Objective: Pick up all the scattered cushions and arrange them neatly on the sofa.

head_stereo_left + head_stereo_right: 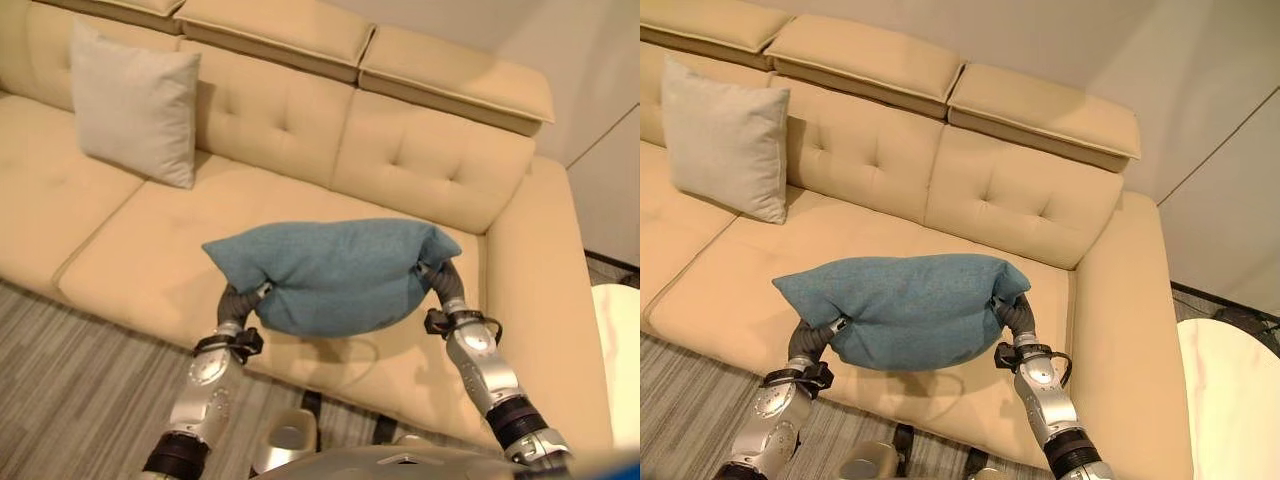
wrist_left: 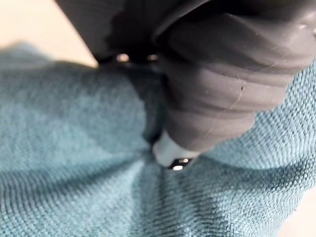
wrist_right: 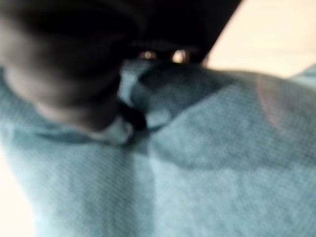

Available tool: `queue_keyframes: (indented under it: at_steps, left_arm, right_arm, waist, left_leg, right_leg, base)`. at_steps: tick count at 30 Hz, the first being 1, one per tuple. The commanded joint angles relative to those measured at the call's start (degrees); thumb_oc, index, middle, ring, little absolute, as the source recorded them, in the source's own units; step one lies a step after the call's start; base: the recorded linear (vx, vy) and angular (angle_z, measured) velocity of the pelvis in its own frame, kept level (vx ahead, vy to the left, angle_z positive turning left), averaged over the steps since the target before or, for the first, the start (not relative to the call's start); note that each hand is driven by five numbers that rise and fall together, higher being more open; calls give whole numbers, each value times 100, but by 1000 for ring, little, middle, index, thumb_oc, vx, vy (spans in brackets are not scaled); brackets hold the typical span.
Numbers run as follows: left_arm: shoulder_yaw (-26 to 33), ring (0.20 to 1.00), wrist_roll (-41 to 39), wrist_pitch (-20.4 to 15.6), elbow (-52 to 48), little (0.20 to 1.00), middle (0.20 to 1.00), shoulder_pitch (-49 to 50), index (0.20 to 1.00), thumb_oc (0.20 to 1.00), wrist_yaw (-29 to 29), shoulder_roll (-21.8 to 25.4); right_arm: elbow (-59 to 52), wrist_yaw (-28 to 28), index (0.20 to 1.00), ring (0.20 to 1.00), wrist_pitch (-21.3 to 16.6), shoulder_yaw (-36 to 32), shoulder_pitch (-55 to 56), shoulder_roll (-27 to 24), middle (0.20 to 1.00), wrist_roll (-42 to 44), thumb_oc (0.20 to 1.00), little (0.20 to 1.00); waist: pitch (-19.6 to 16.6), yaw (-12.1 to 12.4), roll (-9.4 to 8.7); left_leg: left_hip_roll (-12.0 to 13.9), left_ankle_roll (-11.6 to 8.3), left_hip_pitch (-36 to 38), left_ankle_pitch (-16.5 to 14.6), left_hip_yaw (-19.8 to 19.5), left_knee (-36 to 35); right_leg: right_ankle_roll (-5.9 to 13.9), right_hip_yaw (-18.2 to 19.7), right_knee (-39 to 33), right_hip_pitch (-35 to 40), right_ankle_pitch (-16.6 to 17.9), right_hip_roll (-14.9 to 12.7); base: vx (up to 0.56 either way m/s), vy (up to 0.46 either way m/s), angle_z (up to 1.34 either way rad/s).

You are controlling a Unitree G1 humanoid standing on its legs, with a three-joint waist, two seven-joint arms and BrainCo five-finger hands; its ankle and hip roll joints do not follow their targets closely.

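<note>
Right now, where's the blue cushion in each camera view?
Left eye: blue cushion centre, between both wrists.
Right eye: left of centre.
Left wrist: fills the frame.
Right wrist: fills the frame.
Shared landmark: beige cushion against the sofa back.

A cream tufted sofa (image 1: 420, 160) carries one pale grey cushion (image 1: 135, 103) leaning against its backrest.

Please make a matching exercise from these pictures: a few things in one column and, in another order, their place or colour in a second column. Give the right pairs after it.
Things:
1. blue cushion
2. light grey cushion
3. sofa
4. left hand

Descriptions:
A. leaning against the backrest
B. cream, with a tufted backrest
C. held up between both hands above the seat
D. pressed into blue fabric

Pairs: 1-C, 2-A, 3-B, 4-D
</note>
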Motion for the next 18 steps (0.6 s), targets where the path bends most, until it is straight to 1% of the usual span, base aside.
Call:
queue_keyframes:
  at_steps: [1, 5, 10, 14, 18]
  left_arm:
    - [-330, 200, 436, -600, -860, 200, 200, -840, 200, 200, -71, -199]
    - [-358, 200, 538, -689, -847, 200, 200, -1323, 200, 200, 154, -180]
    - [-474, 200, 483, -880, -628, 200, 200, -2262, 200, 200, 612, -161]
    - [-637, 200, 326, -1089, -214, 200, 200, -3437, 200, 200, 963, 73]
    - [-774, 200, 287, -1253, 185, 200, 200, -4381, 200, 200, 1212, 341]
  right_arm:
    - [-818, 23, 200, 200, -533, -76, -506, -72, 200, -73, 200, 200]
    - [-1037, -153, 200, 200, -577, -30, -841, -94, 200, -115, 200, 200]
    - [-998, -486, 200, 200, -575, 261, -1820, -37, 200, -247, 200, 200]
    - [-621, -768, 200, 200, -551, 504, -2897, -74, 200, -265, 200, 200]
    - [-222, -1006, 200, 200, -538, 590, -3762, -256, 200, -339, 200, 200]
  waist:
    - [-377, -21, 155]
    - [-351, -144, 242]
    - [-147, -232, 307]
    - [27, -258, 285]
    - [128, -273, 303]
  left_leg:
    - [313, -353, 210, -667, -563, 68]
    - [352, -398, 118, -596, -496, -63]
    - [401, -432, -291, -543, -407, 74]
    - [399, -454, -926, -461, -416, 298]
    - [392, -498, -1408, -382, -450, 426]
  right_leg:
    - [281, -172, 234, 24, -359, 118]
    - [269, -133, 84, -78, -321, 134]
    - [243, -18, 111, -450, -264, 159]
    - [232, 44, 256, -1034, -178, 167]
    - [227, 54, 408, -1493, -123, 140]
  base:
    - [-12, -20, -9]
    - [-19, -13, -8]
    - [-69, -25, -12]
    - [-110, -35, -12]
    - [-56, -9, -6]
